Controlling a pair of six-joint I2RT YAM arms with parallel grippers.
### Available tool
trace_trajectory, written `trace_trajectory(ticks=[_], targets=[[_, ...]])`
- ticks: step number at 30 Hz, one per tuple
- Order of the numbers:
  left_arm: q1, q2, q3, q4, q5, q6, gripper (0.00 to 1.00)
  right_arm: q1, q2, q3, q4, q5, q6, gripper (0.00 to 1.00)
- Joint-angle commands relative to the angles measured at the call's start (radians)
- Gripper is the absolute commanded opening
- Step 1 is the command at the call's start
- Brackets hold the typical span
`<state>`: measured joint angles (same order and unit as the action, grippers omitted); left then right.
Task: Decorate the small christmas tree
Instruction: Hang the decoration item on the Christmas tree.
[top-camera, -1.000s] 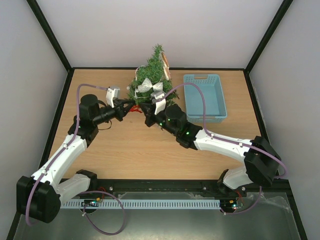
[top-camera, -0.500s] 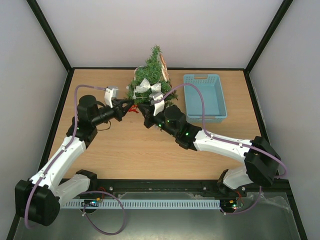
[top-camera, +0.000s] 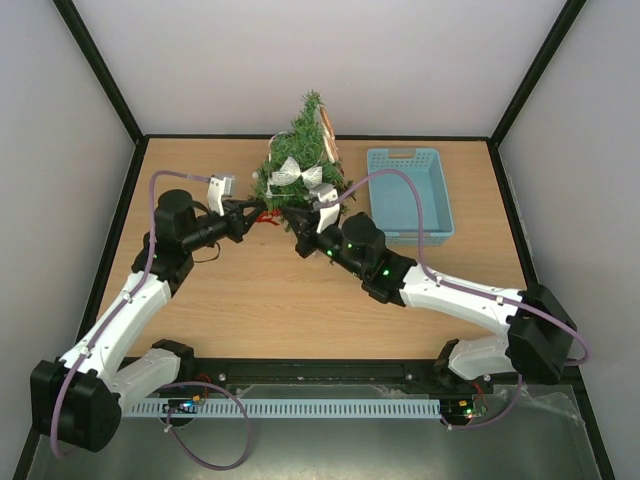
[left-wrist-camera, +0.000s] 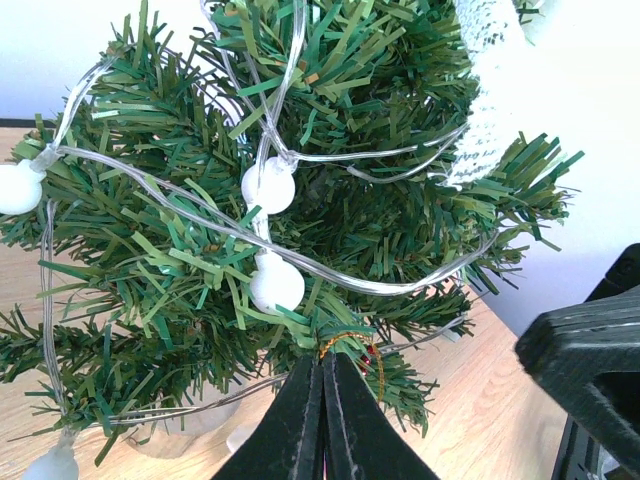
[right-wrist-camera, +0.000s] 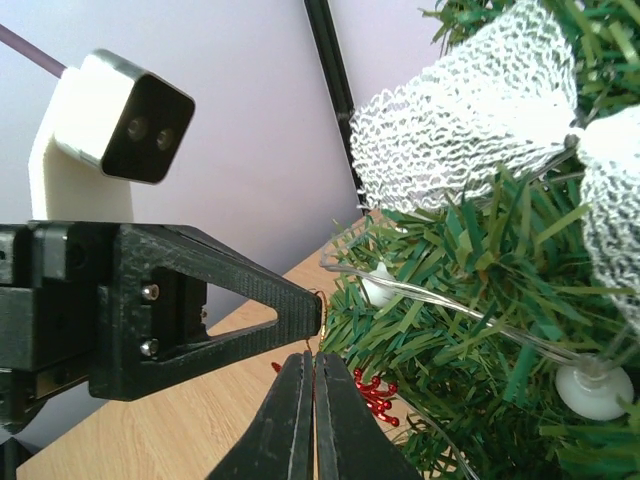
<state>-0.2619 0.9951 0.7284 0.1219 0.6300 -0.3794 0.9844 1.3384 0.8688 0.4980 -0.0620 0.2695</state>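
The right arm's elbow has swung toward the table's right edge. The right tool (top-camera: 290, 217) stays closed, nothing visible in it. The left tool (top-camera: 252, 211) stays pinched on a gold loop (left-wrist-camera: 347, 345) at the small christmas tree (top-camera: 305, 150) — we judge hanging is unfinished.

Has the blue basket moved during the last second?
No. The blue basket keeps the same place near the back right corner of the table.

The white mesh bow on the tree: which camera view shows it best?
The right wrist view: the white mesh bow fills its upper right, close enough to show the netting, though one loop is cropped. The top external view shows the whole bow, but small. The left wrist view catches only a strip at its top.
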Motion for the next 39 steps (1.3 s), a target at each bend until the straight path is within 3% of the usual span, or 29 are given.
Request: trace_trajectory(ticks=[1,10,29,39], targets=[[0.012,0.009,0.033,0.046,0.026,-0.039,0.02,0.007,-0.046,-0.022,0.004,-0.001,-0.003,0.02],[0.013,0.031,0.017,0.114,0.045,-0.071,0.02,0.007,-0.05,-0.025,0.0,0.001,-0.009,0.02],[0.014,0.037,0.01,0.103,0.049,-0.061,0.02,0.012,0.063,0.082,-0.025,0.025,0.029,0.11],[0.021,0.042,0.014,0.063,0.092,-0.05,0.02,0.025,-0.043,0.05,-0.157,0.107,0.077,0.14]])
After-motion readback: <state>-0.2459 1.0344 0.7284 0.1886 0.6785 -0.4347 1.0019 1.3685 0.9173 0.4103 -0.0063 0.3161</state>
